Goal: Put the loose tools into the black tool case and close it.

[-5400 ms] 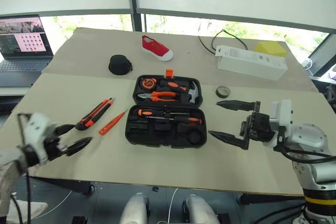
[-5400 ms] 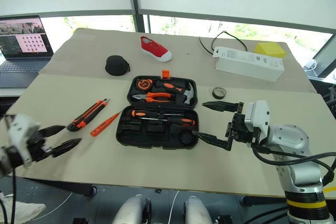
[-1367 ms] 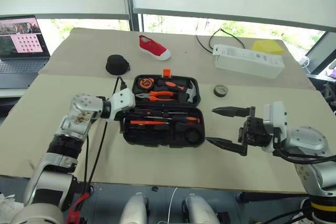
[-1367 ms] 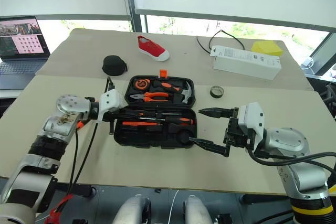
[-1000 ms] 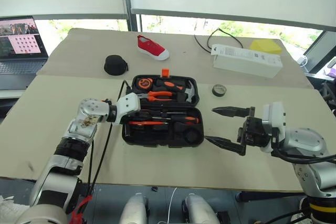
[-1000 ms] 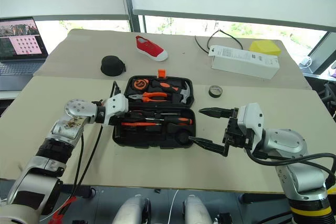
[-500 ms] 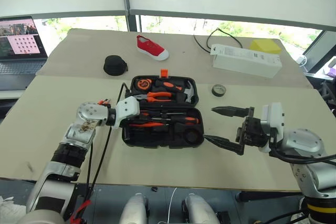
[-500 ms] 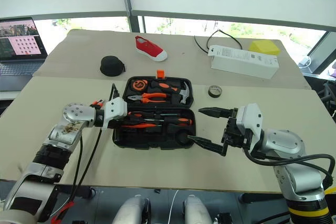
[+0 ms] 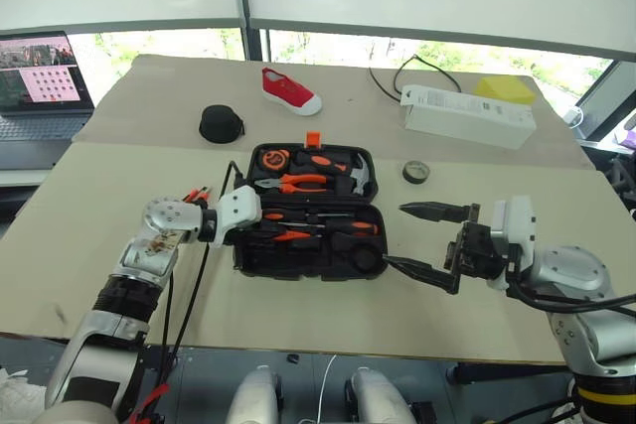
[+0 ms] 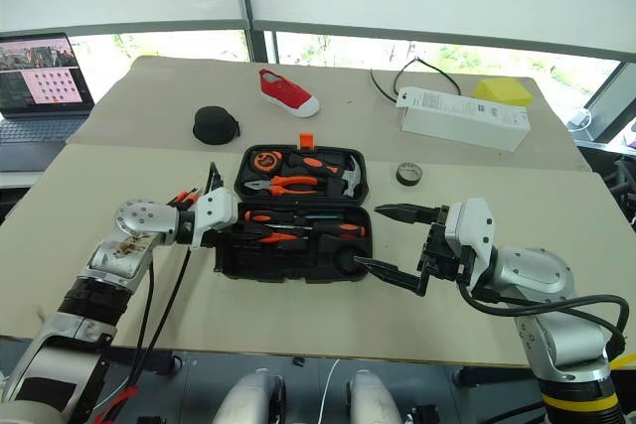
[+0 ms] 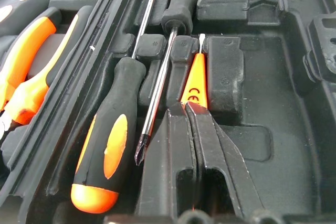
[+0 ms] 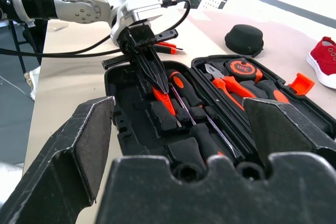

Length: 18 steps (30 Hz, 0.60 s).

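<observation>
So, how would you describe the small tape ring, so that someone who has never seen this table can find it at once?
Start from the open black tool case in the middle of the table. Just past its far right corner, on the bare tabletop before the long white box, lies the tape ring. It is the one small dark round hoop with a hole in it, lying flat and alone; the black pouch on the other side is bigger and domed.

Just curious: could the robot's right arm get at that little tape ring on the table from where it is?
Probably yes. The tape ring lies alone on bare table beside the black tool case, just beyond the open right gripper.
</observation>
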Each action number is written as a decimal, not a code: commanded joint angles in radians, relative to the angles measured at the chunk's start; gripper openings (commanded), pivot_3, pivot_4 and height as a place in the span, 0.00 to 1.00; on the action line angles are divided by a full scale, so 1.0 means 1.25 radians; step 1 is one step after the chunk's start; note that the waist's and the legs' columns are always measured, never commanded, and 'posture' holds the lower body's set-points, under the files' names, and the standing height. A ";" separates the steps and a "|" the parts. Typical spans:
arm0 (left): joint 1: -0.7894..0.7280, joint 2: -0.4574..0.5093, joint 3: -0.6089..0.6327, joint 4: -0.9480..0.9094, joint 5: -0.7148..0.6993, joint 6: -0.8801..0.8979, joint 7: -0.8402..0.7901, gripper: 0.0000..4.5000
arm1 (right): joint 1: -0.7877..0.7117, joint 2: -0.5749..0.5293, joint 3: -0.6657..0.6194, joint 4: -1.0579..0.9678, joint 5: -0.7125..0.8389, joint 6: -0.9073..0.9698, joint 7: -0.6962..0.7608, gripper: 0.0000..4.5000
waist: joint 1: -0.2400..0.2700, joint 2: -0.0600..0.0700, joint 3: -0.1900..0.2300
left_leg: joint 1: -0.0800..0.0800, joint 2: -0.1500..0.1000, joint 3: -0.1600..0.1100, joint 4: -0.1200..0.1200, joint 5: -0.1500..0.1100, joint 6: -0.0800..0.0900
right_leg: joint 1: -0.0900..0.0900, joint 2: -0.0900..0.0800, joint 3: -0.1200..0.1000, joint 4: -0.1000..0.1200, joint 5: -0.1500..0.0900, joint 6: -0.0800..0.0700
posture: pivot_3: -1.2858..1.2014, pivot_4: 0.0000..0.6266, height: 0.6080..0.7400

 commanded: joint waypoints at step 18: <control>0.571 0.136 0.691 -0.239 -0.277 0.152 0.165 0.99 | -0.013 -0.016 -0.047 0.187 -0.041 -0.211 0.156 1.00 | 0.000 -0.001 0.001 | 0.001 0.001 -0.003 -0.003 0.000 0.000 | -0.002 -0.004 0.000 -0.001 0.001 -0.001 | 0.52 0.24 1.00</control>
